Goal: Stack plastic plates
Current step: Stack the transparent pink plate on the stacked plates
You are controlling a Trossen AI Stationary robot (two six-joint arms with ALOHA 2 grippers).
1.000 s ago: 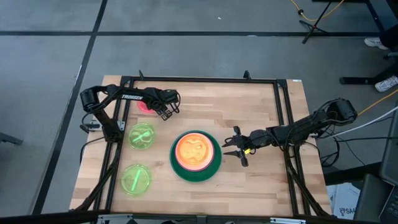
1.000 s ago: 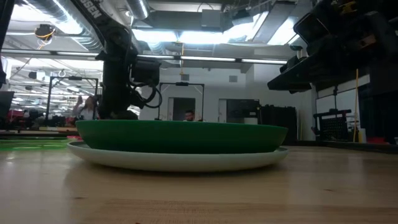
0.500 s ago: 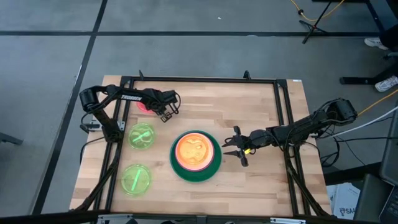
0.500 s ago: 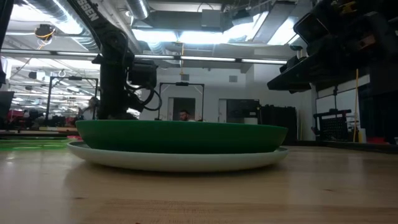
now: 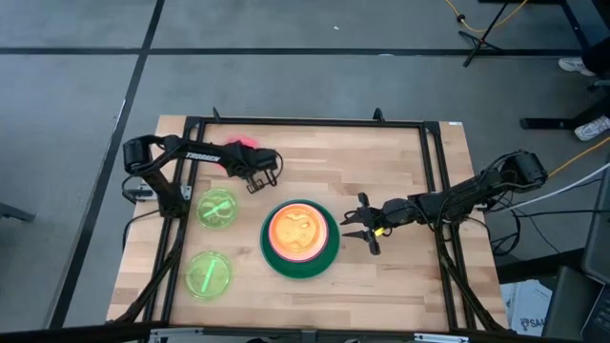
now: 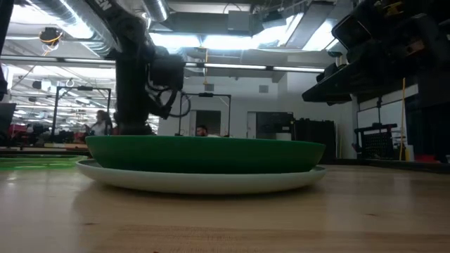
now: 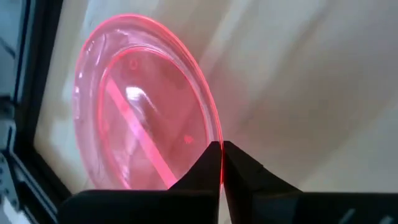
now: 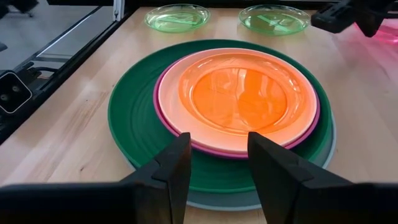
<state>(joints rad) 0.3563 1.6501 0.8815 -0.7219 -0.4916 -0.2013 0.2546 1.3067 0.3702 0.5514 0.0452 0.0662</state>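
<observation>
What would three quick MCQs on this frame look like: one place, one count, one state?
1. Where is the left tool?
A. far-left part of the table
B. over the stack
C. off the table

2. How many neon green plates lie alone?
A. one
B. two
C. three

3. What is the left tool doing?
A. open, empty
B. shut on the red plate
C. shut on an orange plate

Key: 1 A, the high view shows it left of the stack. 2 B, two neon green plates sit apart. 3 B, the left wrist view shows fingers pinching its rim.
</observation>
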